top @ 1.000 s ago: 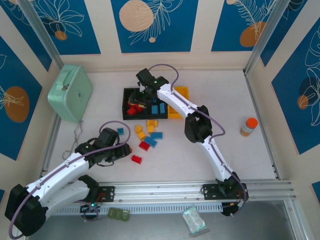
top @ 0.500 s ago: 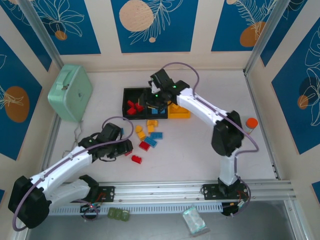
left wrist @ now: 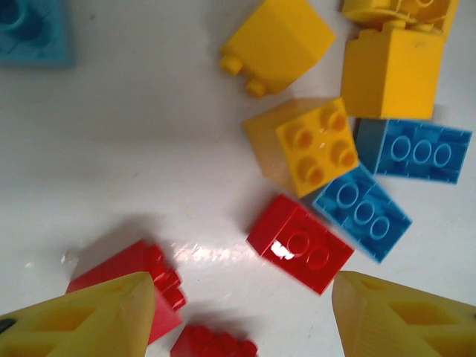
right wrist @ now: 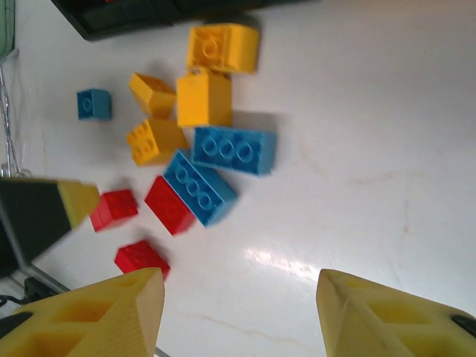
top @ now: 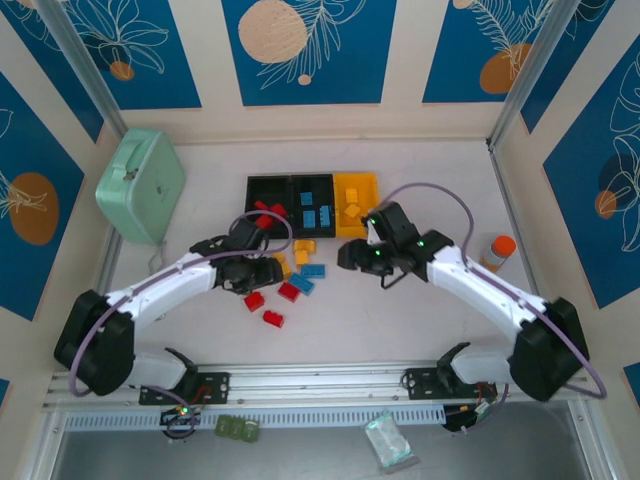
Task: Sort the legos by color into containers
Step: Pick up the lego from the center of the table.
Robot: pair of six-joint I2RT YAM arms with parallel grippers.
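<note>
The three joined containers stand at the back: the left black bin holds red legos, the middle black bin blue ones, the yellow-orange bin yellow ones. Loose legos lie in front of them: red bricks, blue bricks and yellow bricks. My left gripper hangs open over the red bricks at the pile's left side. My right gripper is open and empty above bare table right of the pile, with blue bricks ahead of it.
A mint-green case sits at the back left. An orange-capped bottle stands at the right wall. A metal rail runs along the near edge, with a clear plastic bag beyond it.
My right arm has pulled back from over the bins to the table right of the pile. My left arm has reached forward and right to the pile's red bricks.
</note>
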